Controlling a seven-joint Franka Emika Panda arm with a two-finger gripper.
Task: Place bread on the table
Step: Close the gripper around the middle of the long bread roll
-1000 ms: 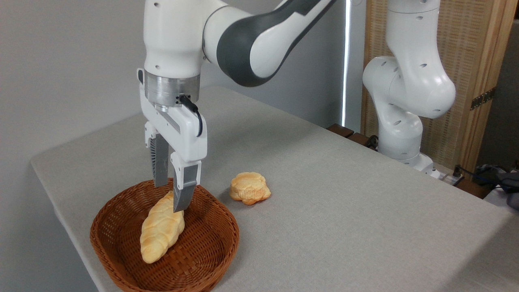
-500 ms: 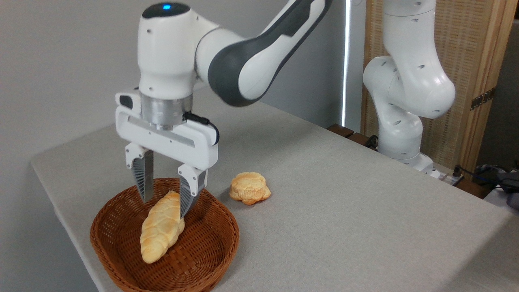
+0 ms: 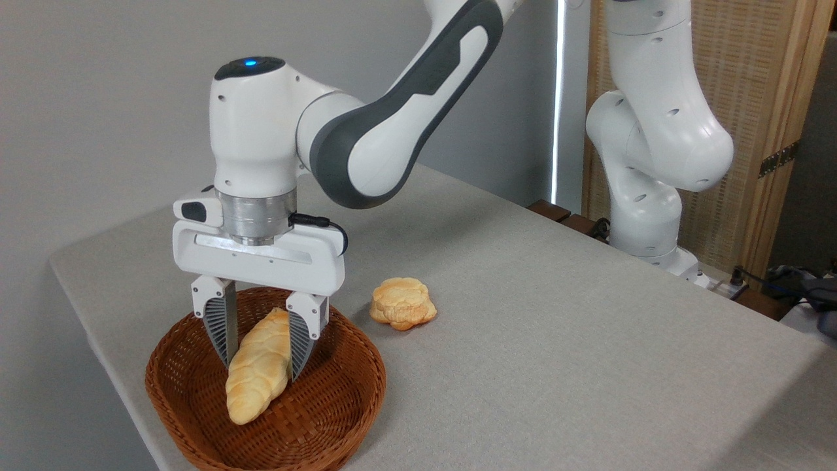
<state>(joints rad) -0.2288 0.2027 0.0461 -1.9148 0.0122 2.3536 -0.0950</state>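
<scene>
A white robot arm's tool (image 3: 260,363) reaches down into a brown wicker basket (image 3: 327,412) on the grey bench (image 3: 556,340). Its spread, unclenched fingers straddle the braided bread (image 3: 258,369) lying inside. A small round bun (image 3: 401,303) sits nearby on the bench.

You cannot tell whether the tool (image 3: 260,363) already presses the bread (image 3: 259,366), since its finger (image 3: 299,340) covers the loaf's right flank, while the basket (image 3: 340,399) loses its near rim and the table (image 3: 556,340) its front at the bottom edge, and the arm's upper links run off the top.
</scene>
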